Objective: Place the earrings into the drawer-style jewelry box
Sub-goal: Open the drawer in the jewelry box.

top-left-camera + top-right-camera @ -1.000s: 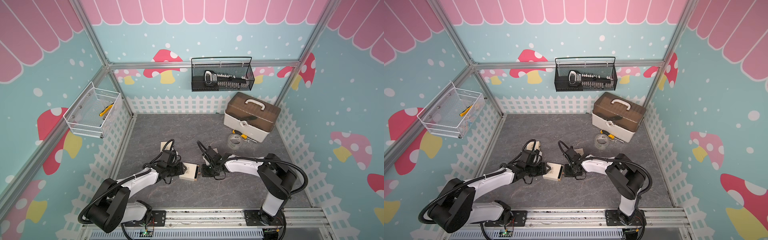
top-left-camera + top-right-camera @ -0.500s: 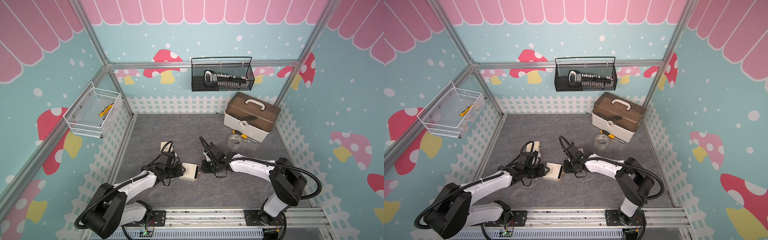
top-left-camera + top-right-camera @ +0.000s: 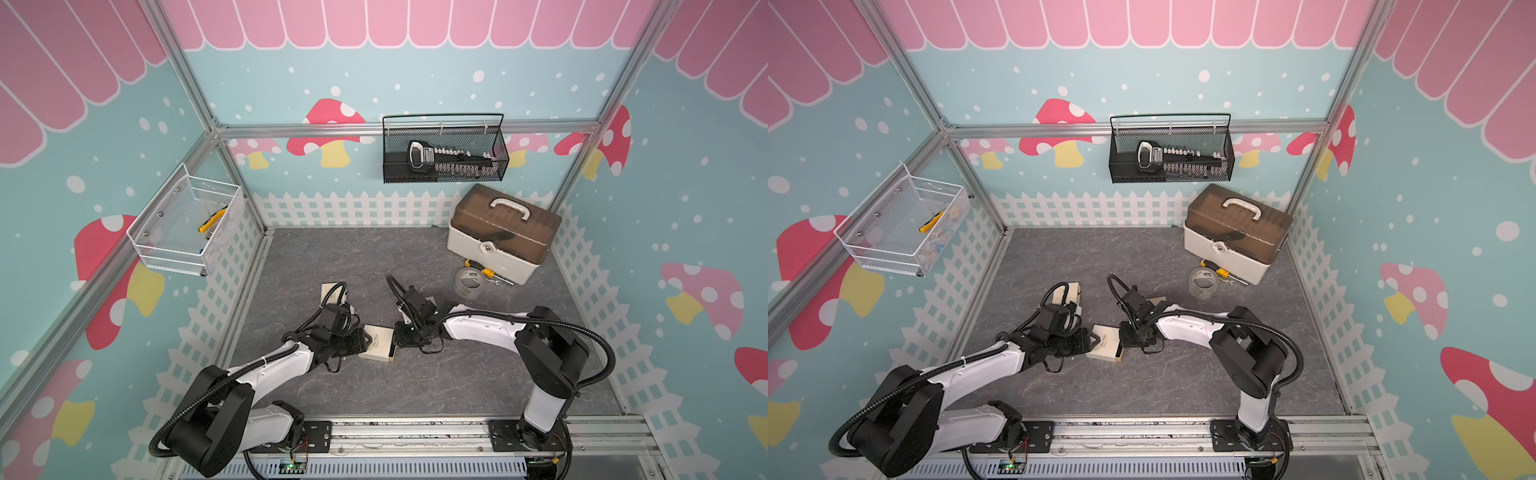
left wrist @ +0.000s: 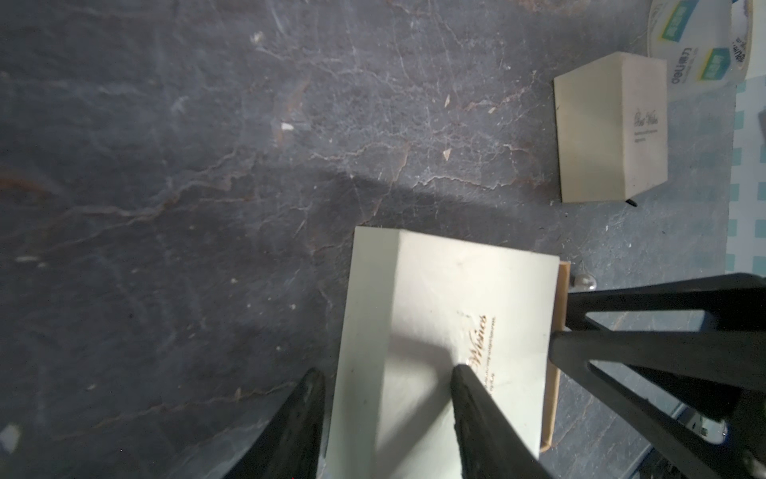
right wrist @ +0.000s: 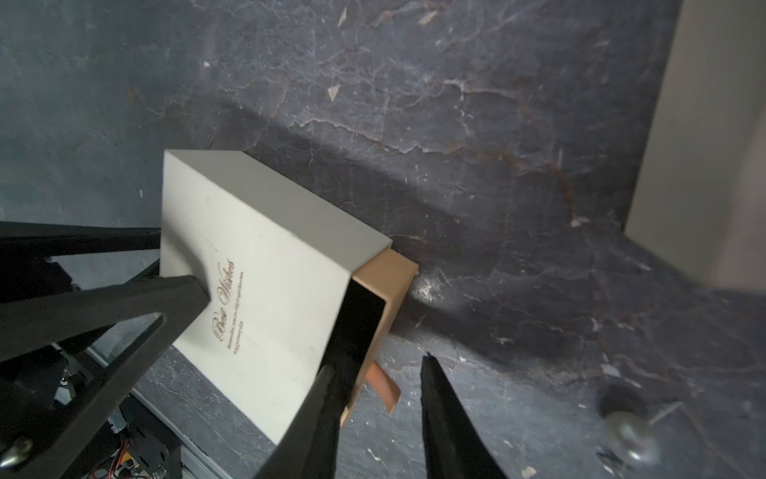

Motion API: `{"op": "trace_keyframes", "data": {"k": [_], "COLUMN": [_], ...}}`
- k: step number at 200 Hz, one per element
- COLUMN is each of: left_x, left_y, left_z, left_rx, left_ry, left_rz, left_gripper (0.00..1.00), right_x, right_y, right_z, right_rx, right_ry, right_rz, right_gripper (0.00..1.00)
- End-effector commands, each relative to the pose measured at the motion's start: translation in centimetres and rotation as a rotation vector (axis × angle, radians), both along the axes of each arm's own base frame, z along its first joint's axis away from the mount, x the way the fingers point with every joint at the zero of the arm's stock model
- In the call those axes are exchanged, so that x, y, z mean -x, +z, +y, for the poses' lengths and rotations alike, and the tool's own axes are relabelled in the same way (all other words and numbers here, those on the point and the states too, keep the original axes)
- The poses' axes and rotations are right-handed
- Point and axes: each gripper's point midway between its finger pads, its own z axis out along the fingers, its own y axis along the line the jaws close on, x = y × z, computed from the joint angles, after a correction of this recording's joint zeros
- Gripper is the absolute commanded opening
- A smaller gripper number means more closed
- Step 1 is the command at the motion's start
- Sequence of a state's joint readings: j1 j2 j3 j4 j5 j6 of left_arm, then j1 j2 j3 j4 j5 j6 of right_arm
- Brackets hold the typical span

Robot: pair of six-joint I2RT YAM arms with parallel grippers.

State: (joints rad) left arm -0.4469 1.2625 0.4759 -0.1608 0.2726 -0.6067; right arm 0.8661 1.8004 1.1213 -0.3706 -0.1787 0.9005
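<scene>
Now: left pincer part open at jewelry box; right pincer spread astride drawer tab. Pinch tab squarely, pull straight along sleeve.

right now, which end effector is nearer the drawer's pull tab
Right. The right end effector is open right at the pull tab, which shows between its fingers. The left end effector is part open by the jewelry box at the opposite end.
</scene>
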Motion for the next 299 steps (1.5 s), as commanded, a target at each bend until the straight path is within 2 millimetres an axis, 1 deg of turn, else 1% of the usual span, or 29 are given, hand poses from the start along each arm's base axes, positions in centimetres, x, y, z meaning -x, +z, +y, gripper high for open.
{"op": "trace_keyframes", "data": {"k": [1, 26, 38, 39, 42, 62, 93, 113, 143, 157, 178, 188, 262, 280, 299], "left_x": [0.4, 0.6, 0.6, 0.6, 0.6, 0.8, 0.8, 0.7, 0.7, 0.7, 0.7, 0.7, 1.0, 1.1, 1.2], "left_y": [-0.6, -0.8, -0.8, -0.8, -0.8, -1.0, -1.1, -1.2, -2.2, -2.6, -2.9, -2.9, -3.4, -3.5, -3.5], "left_z": [0.4, 0.7, 0.8, 0.8, 0.8, 1.0, 1.3, 1.5, 2.2, 2.4, 2.4, 2.5, 3.4, 3.4, 3.5], "left_rx": [-0.017, -0.028, -0.03, -0.031, -0.031, -0.037, -0.05, -0.068, -0.128, -0.152, -0.155, -0.159, -0.203, -0.203, -0.202], "left_ry": [0.016, 0.024, 0.028, 0.028, 0.029, 0.033, 0.044, 0.052, 0.068, 0.067, 0.069, 0.072, 0.103, 0.105, 0.107], "left_rz": [0.019, 0.021, 0.02, 0.02, 0.02, 0.025, 0.028, 0.032, 0.074, 0.095, 0.106, 0.109, 0.135, 0.138, 0.139], "left_gripper": [0.51, 0.51, 0.51, 0.51, 0.51, 0.51, 0.51, 0.53, 0.51, 0.48, 0.46, 0.45, 0.43, 0.43, 0.43], "right_x": [-0.1, -0.5, -0.8, -0.8, -0.7, -1.0, -1.2, -1.2, -1.6, -1.5, -1.5, -1.4, -0.3, -0.2, 0.1], "right_y": [-0.6, -0.7, 0.0, -0.6, -1.0, -1.0, -1.2, -1.6, -1.1, -0.9, -0.7, -0.8, -1.0, -0.9, -1.2], "right_z": [-0.7, -1.0, -0.9, -1.0, -1.1, -0.7, -0.5, -1.2, -2.3, -2.7, -3.2, -3.6, -5.8, -5.9, -6.2], "right_rx": [0.099, 0.177, 0.2, 0.212, 0.23, 0.265, 0.305, 0.354, 0.405, 0.417, 0.44, 0.456, 0.496, 0.482, 0.486], "right_ry": [0.006, 0.037, 0.054, 0.058, 0.063, 0.098, 0.124, 0.124, 0.106, 0.104, 0.102, 0.102, 0.083, 0.07, 0.063], "right_rz": [0.006, -0.003, -0.018, -0.01, -0.004, -0.013, -0.018, -0.021, -0.05, -0.056, -0.06, -0.06, -0.047, -0.047, -0.035], "right_gripper": [0.33, 0.32, 0.31, 0.31, 0.3, 0.28, 0.28, 0.29, 0.27, 0.24, 0.16, 0.15, 0.15, 0.14, 0.12]}}
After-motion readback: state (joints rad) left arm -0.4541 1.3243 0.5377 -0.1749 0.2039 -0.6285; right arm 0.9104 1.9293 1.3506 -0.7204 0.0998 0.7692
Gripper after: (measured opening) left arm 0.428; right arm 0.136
